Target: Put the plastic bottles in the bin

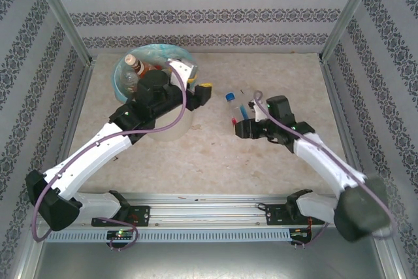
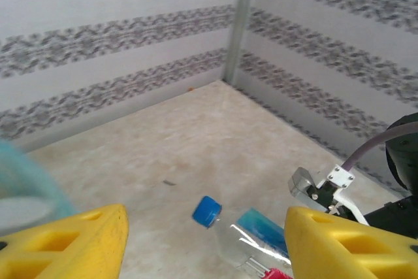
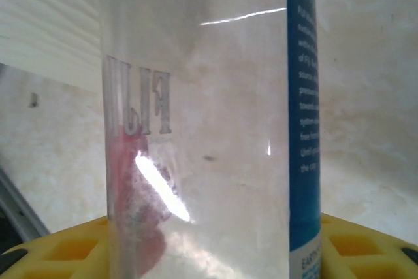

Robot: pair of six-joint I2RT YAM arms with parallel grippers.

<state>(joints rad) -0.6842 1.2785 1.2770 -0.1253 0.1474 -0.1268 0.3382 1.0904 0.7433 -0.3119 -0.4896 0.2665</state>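
From the top external view, the bin (image 1: 123,73) stands at the far left of the bench (image 1: 215,161), its turquoise liner folded over the rim and several bottles (image 1: 134,65) already inside. The left gripper (image 1: 199,83) hangs just beside the bin's right side. Right of centre, one blue-capped bottle (image 1: 238,104) is well apart from the bin, with the right gripper (image 1: 243,117) set at its lower end.

In the left wrist view, the left gripper (image 2: 206,240) is empty, its yellow fingers (image 2: 65,246) spread wide. The blue-capped bottle (image 2: 251,240) is beyond them, cap pointing away from the right arm.

In the right wrist view, the bottle's clear wall and blue label (image 3: 209,129) sit between the right gripper's (image 3: 209,256) yellow fingers (image 3: 59,253). I cannot tell whether the pads are pressing on it or only flank it.

The step in hand looks like the pick-up of this bottle by the right arm. Next it calls for a carry leftwards and up to the left gripper, and a handover to the left arm.
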